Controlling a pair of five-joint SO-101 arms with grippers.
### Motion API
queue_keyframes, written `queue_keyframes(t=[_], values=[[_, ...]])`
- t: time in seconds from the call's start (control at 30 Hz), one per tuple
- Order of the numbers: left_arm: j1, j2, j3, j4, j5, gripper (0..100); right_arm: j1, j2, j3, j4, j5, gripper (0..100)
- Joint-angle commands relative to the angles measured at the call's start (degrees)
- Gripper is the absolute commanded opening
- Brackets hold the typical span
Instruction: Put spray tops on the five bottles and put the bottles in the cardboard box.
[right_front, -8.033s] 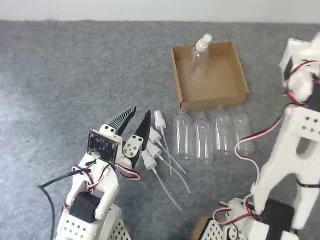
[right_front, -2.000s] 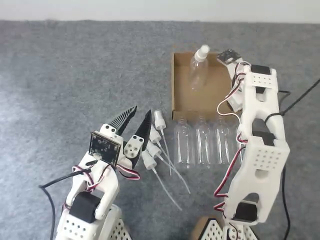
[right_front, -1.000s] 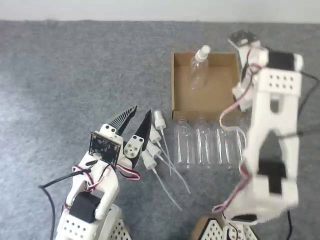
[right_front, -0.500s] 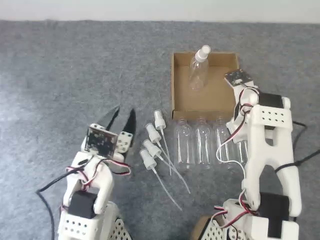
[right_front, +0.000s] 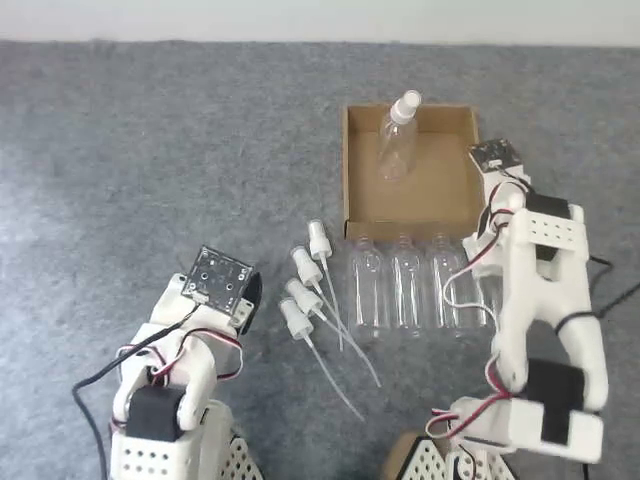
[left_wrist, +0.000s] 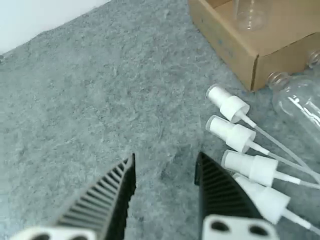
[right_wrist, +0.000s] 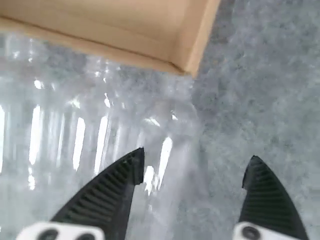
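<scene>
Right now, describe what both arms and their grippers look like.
Left arm and right arm: white plastic shells, black motors, red, white and black wires, a small circuit board at each wrist. Left gripper and right gripper: black ribbed pointed fingers on white mounts.

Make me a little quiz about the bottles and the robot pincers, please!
1. How many loose spray tops lie on the carpet? A two, B four, C six.
2. True or false: the cardboard box holds all five bottles.
3. Fill in: the right pincer is open above an uncapped ____.
Key: 1 B. 2 false: one capped bottle lies in it, and four uncapped bottles lie outside. 3 bottle.
</scene>
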Motion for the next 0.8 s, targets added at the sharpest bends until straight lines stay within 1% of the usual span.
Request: queue_keyframes(t=[0.0, 0.07, 0.17, 0.27, 0.33, 0.4, 0.47, 0.57, 0.67, 0.77], values=[[-1.6, 0.7, -7.6, 1.0, -1.8, 18, 3.1, 4.0, -0.5, -4.4, 1.9, 29.2], [-2.9, 4.8, -11.6, 1.4, -1.8, 18, 5.1, 5.1, -0.6, -5.8, 1.9, 27.4], [-3.2, 15.6, -20.1, 3.8, -1.9, 18, 8.0, 5.8, -0.6, -7.1, 2.6, 18.8], [-3.2, 28.7, -30.5, 6.4, -1.8, 18, 10.9, 6.0, -0.3, -7.0, 7.2, 12.8], [-3.2, 36.5, -37.3, 9.1, -1.4, 18, 13.3, 6.0, -0.3, -7.0, 9.4, 11.0], [-3.0, 44.0, -43.7, 12.2, 1.0, 18, 16.2, 5.9, -0.6, -7.0, 11.7, 10.4], [-1.1, 50.7, -48.7, 14.9, 3.7, 18, 18.7, 5.5, -0.7, -7.0, 14.9, 10.4], [4.2, 60.5, -53.1, 17.4, 8.9, 18, 21.0, 5.7, -1.1, -7.0, 18.9, 10.6], [10.3, 70.5, -53.7, 17.5, 15.1, 18, 22.5, 5.8, -1.2, -7.0, 20.0, 10.6], [14.4, 80.2, -52.8, 17.1, 16.1, 17, 22.7, 5.8, -1.0, -6.9, 20.1, 10.6]])
